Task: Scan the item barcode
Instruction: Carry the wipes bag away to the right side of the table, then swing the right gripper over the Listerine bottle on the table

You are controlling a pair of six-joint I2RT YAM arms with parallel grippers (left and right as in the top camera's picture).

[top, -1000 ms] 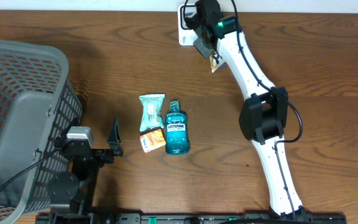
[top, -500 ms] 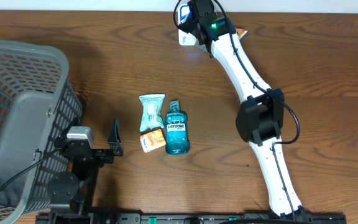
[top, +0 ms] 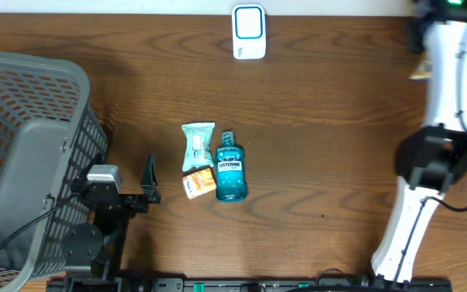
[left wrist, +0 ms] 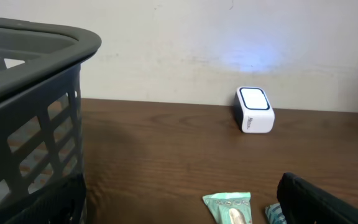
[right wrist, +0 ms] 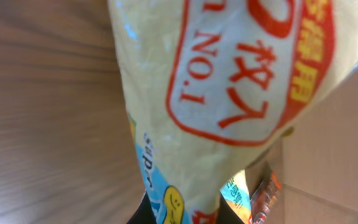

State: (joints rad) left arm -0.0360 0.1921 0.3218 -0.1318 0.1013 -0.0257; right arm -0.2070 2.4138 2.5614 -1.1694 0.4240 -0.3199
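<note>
While the grey basket (top: 23, 146) fills the left side, the right arm (top: 444, 122) stretches to the far right corner of the table (top: 339, 97), with the white scanner (top: 249, 32) well apart to its left along the back edge. The left gripper (top: 148, 180), spread wide and empty, sits beside the basket. The right gripper (right wrist: 178, 216) is clamped tight on a pale packet (right wrist: 229, 93), whose long axis runs straight out from the jaws.

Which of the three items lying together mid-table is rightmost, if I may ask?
The blue Listerine bottle; the green packet and small orange packet both lie to its left.
</note>
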